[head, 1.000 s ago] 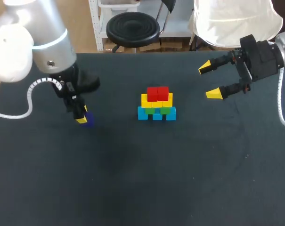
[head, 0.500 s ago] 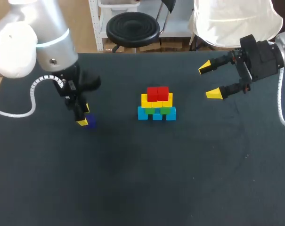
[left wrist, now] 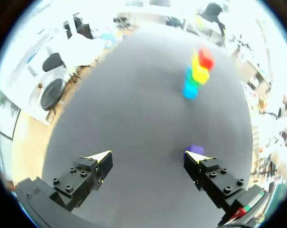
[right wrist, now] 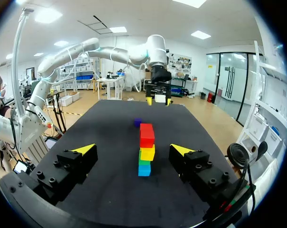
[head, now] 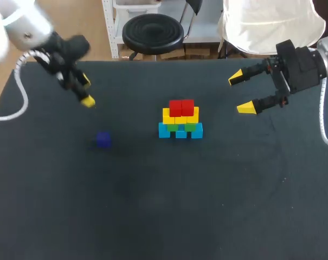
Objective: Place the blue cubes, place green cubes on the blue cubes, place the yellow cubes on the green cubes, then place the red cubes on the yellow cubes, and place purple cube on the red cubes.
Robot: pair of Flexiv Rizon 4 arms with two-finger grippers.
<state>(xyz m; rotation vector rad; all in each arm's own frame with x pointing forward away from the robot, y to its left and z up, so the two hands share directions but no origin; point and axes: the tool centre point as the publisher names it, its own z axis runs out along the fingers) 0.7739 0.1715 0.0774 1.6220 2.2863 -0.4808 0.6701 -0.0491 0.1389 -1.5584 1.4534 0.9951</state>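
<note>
The purple cube (head: 103, 140) lies alone on the dark bench (head: 153, 216), nearest the robot's side and left of the middle, with no cube touching it. The left tool (head: 86, 91) hangs farther back and a little further left, apart from the cube. In the left wrist view the left tool (left wrist: 148, 156) stands open with bare bench between its fingers. There the purple cube (left wrist: 195, 149) shows just past one yellow tip, outside the gap rather than in it.

Farther on, near the bench's middle, stands the stack. Three blue cubes (head: 181, 133) form the bottom row, green cubes (head: 191, 127) sit on them, yellow cubes (head: 180, 115) rest on the green, and two red cubes (head: 181, 106) side by side crown it. Nothing lies on the red ones.

The right tool (head: 240, 92) is off to the right of the stack and apart from it, its fingers spread wide and holding nothing. Seen from the right wrist, the right tool (right wrist: 133, 149) looks along the bench at the red cubes (right wrist: 147, 134), which stand ahead of its open fingers. The purple cube (right wrist: 137, 122) is beyond them and the left tool (right wrist: 157, 99) farther still.

The left arm (head: 23, 21) comes in from the far left corner, angled down. The right arm (head: 326, 59) enters from the right edge, its tool pointing leftwards.
</note>
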